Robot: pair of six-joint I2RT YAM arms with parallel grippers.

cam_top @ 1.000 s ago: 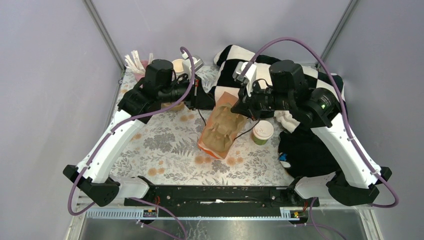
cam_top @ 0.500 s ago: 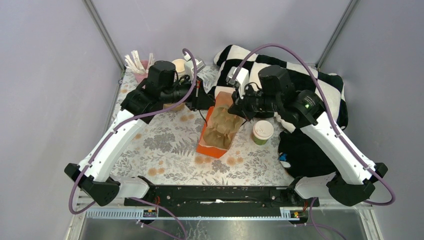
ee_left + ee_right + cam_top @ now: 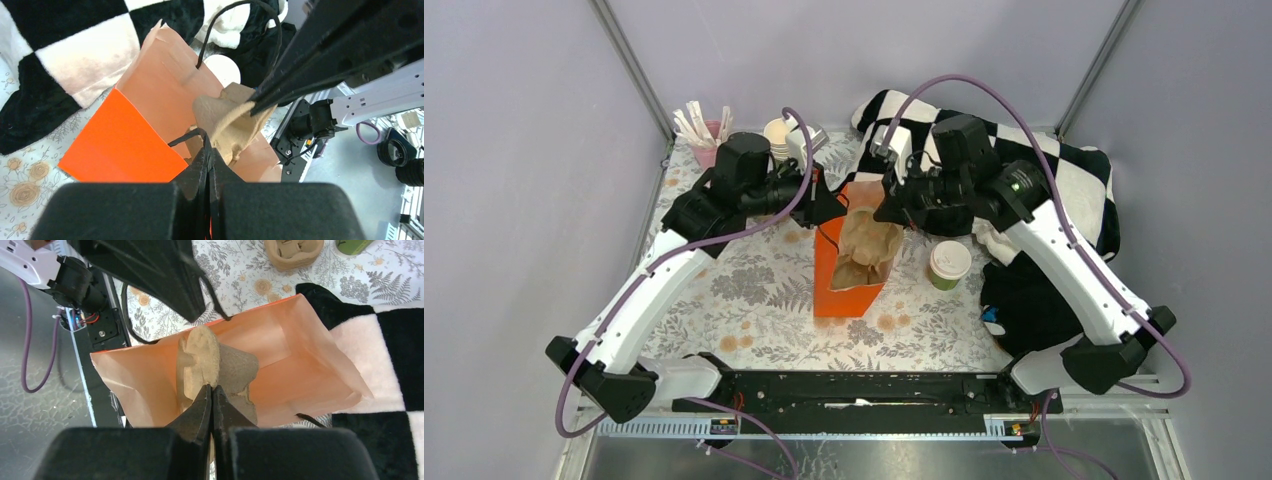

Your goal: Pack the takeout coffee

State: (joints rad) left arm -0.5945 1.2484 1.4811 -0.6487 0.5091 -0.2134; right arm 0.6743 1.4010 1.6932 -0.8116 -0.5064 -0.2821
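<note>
The takeout coffee point(image 3: 949, 266) stands upright on the flowered worktop point(image 3: 754, 290), just to the right of the orange paper bag point(image 3: 834, 285) and clear of it, near the edge of the black-and-white blanket point(image 3: 1064, 190); neither arm touches it. The left jaws are clenched on the bag's near rim beside its black cord handle point(image 3: 189, 137) and hold the bag standing with its mouth wide. The right jaws are clamped on a brown cardboard carrier point(image 3: 869, 245), which sits tilted in the bag's mouth and does not look seated flat. The coffee is likely light, though the pictures cannot say whether it is full, so it is safest to treat it as holding hot liquid and keep it level. Its green paper wall is probably soft and would dent under a hard squeeze, which could also lift the white lid point(image 3: 951, 259). The lid looks smooth plastic, slippery and only pressed on, so it makes a poor hold. The better place to grasp is around the body, high up just under the lid, where the rolled rim should stiffen the paper, with a gentle pinch from the side. Since both jaws are occupied, one would have to let go before the cup can be taken.
</note>
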